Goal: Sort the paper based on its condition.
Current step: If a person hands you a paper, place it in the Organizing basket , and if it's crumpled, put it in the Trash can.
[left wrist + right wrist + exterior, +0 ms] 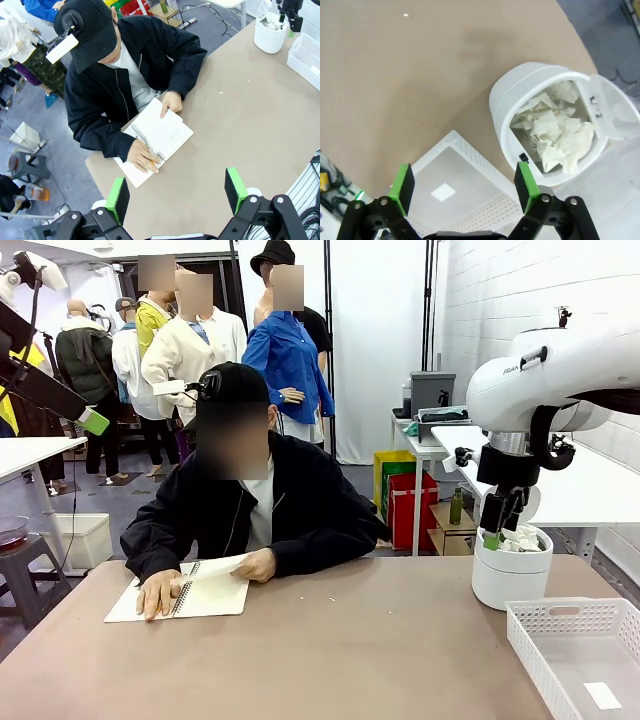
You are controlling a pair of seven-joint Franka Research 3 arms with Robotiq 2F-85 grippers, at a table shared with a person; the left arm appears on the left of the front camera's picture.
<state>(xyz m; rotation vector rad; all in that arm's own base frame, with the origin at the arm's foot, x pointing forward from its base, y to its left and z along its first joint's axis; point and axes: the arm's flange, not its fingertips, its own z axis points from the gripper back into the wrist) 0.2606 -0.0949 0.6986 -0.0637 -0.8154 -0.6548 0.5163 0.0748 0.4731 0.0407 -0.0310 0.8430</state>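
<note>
Over at the right end of the table (350, 650), the right gripper (497, 523) hangs just above the round white bin (510, 580), its fingers spread wide with nothing between them. Inside the bin lies a heap of crumpled paper (555, 132), so the scrunched lot looks sorted. Right beside it, the white basket (570, 620) holds one flat slip (443, 192) and plenty of bare floor. The left gripper (176, 192) hovers high over the table, fingers wide too, empty. Across from us the person (300, 510) bends over an open notebook (200, 595). All the paper I can make out sits in a container, so I'd judge the sorting well along; anything more probably has to come from that notebook.
</note>
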